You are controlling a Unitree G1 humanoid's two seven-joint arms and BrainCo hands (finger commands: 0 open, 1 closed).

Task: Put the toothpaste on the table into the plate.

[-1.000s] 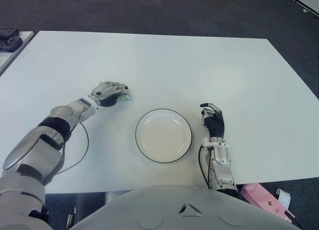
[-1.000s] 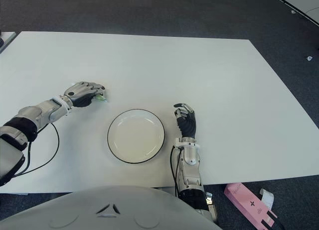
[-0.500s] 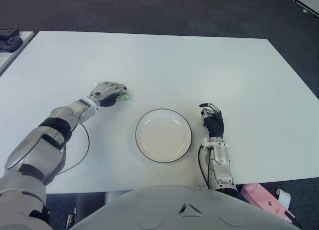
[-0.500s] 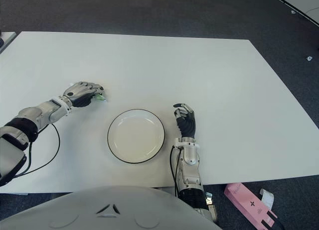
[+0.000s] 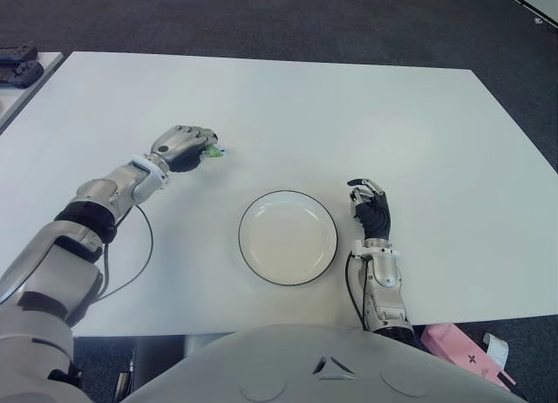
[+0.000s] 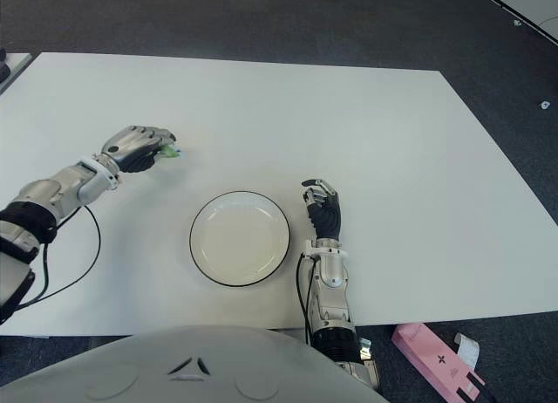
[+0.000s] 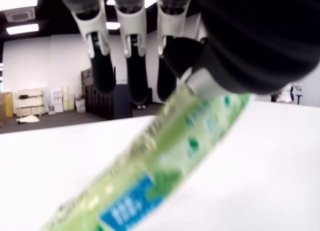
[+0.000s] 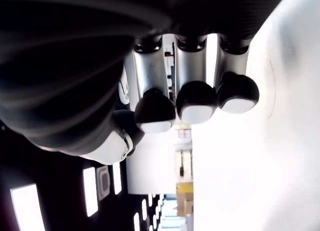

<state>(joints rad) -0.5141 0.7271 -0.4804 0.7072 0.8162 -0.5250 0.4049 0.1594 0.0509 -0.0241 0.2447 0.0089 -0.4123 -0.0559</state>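
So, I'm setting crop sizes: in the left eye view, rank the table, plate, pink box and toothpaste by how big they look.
1. table
2. plate
3. pink box, partly hidden by the robot's body
4. toothpaste; only its green tip shows, since the left hand grips and covers the rest, so its rank is unsure.

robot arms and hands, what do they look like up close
Both arms are silver-grey metal shells with black joint bands and a white cuff at the wrist. The left hand has silver knuckles; the right hand has a black ribbed palm and silver fingers with black tips and pale pads. A thin black cable loops beside the left forearm.
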